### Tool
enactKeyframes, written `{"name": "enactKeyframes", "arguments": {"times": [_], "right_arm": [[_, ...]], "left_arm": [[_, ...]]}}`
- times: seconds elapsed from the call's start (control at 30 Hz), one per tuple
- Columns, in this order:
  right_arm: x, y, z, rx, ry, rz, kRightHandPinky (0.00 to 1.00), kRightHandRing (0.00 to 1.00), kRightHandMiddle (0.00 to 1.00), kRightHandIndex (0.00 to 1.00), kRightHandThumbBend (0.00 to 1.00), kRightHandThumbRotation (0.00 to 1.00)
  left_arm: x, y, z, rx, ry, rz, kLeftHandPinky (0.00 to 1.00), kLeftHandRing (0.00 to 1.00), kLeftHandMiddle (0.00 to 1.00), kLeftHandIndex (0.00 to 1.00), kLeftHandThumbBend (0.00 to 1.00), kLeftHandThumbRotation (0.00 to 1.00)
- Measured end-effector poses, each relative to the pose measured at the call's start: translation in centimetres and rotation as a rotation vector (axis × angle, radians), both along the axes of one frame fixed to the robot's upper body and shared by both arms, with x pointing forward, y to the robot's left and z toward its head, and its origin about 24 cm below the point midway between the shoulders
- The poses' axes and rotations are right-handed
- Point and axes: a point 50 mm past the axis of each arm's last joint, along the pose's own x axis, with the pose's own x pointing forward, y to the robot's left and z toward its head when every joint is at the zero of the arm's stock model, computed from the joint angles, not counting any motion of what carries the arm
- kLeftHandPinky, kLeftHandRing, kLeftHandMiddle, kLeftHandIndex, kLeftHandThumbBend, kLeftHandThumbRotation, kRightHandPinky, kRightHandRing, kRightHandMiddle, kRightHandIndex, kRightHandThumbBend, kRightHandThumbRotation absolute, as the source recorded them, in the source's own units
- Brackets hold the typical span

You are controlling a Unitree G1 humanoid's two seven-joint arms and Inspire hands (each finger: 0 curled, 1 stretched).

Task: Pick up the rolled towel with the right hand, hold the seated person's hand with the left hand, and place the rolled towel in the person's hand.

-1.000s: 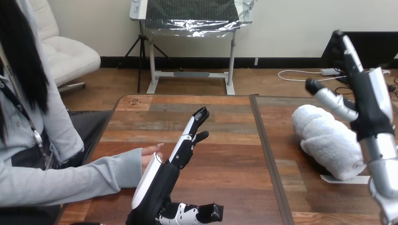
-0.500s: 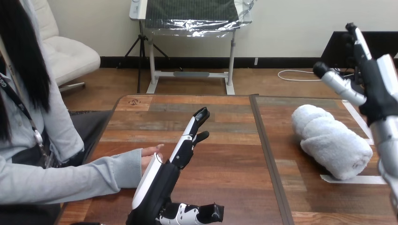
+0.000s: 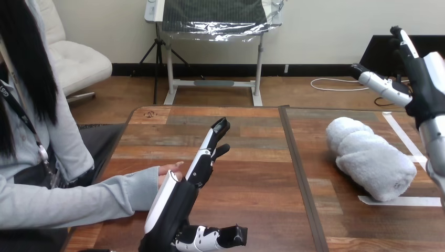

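**STATUS: BOTH HANDS OPEN, TOWEL LYING ON THE TABLE**

**1. Right hand.** The robot's right hand, black with white shells, is raised at the view's right edge, above and beyond the far end of the towel. Its fingers are straight and point away from the robot. Its thumb is spread out to the left. The hand is wide open, holds nothing and is well apart from the towel.

**2. Task item.** The white, terry-cloth rolled towel lies on its side on the right section of the brown wooden table. It runs diagonally from far left to near right. Its near end lies just beside a white tape strip stuck to the tabletop. Neither robot hand touches the rolled towel.

**3. Left hand.** The robot's left hand stands on edge over the left section of the table, its white shell facing left. Its fingers are straight and point away from the robot, and its thumb is spread to the right near the view's bottom edge. The hand is wide open and grips nothing.

**4. Person's hand.** The person's hand comes in from the left out of a grey sleeve. It lies low over the table, just beside the left hand and partly hidden behind it. Contact between the two cannot be determined.

**5. Layout.** A dark seam between the table sections separates the left hand from the rolled towel.
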Motion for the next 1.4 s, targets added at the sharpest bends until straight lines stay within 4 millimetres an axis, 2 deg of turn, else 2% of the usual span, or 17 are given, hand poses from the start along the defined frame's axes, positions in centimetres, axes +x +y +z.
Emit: {"name": "enactKeyframes", "arguments": {"times": [0.27,0.33,0.47,0.87,1.17,1.37,1.4], "right_arm": [[0.6,-0.2,-0.1,-0.017,0.087,-0.040,0.76,0.87,0.92,0.96,1.00,0.66],[0.7,-0.2,-0.2,-0.027,0.107,-0.049,0.70,0.83,0.89,0.95,1.00,0.65],[0.8,-0.3,-0.5,-0.045,0.159,-0.066,0.66,0.82,0.87,0.95,1.00,0.64],[0.3,-1.0,-2.1,-0.078,0.321,-0.116,0.70,0.84,0.89,0.94,1.00,0.60],[-0.2,-1.4,-3.3,-0.093,0.424,-0.142,0.70,0.83,0.88,0.94,1.00,0.61],[-0.3,-1.5,-3.7,-0.129,0.469,-0.147,0.55,0.69,0.73,0.94,1.00,0.63],[-0.4,-1.5,-3.8,-0.132,0.475,-0.148,0.51,0.64,0.68,0.94,1.00,0.63]], "left_arm": [[0.0,0.0,0.1,0.002,-0.002,-0.003,0.92,1.00,1.00,1.00,1.00,0.72],[0.0,0.0,0.1,0.001,-0.004,-0.004,0.92,1.00,1.00,1.00,1.00,0.72],[0.1,0.0,0.2,-0.004,-0.006,-0.006,0.92,1.00,1.00,1.00,1.00,0.72],[0.1,-0.1,0.3,-0.010,-0.012,-0.012,0.92,1.00,1.00,1.00,1.00,0.72],[0.1,-0.2,0.6,-0.010,-0.028,-0.021,0.92,1.00,1.00,1.00,1.00,0.72],[0.1,-0.4,0.8,-0.011,-0.041,-0.031,0.92,1.00,1.00,1.00,1.00,0.72],[0.1,-0.4,0.9,-0.012,-0.044,-0.033,0.92,1.00,1.00,1.00,1.00,0.72]]}}
